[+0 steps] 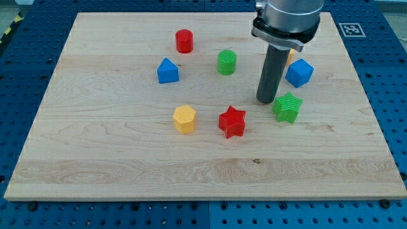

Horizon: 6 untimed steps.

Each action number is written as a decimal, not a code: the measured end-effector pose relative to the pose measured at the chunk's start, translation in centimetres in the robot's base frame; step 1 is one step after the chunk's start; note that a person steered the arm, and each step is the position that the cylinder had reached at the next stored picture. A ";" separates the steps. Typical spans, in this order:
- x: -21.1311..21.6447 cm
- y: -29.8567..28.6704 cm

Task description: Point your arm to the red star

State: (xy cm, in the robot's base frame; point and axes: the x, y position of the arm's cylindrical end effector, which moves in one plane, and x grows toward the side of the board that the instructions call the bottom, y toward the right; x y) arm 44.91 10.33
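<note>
The red star (pixel 232 121) lies on the wooden board (pixel 127 165), a little right of the board's middle. My tip (pixel 265 101) rests on the board up and to the right of the red star, a short gap away. It stands just left of the green star (pixel 287 107), close to it. The rod rises from the tip to the arm's head at the view's top.
A yellow hexagon block (pixel 184 119) lies left of the red star. A red cylinder (pixel 184 41), a blue block (pixel 168 70) and a green cylinder (pixel 227 62) lie above. A blue cube (pixel 299 72) lies right of the rod, with a yellow-orange block (pixel 290 56) partly hidden behind the rod.
</note>
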 end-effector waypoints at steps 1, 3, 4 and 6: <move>1.4 -0.1; 7.7 0.4; 10.0 -3.2; 9.4 -7.9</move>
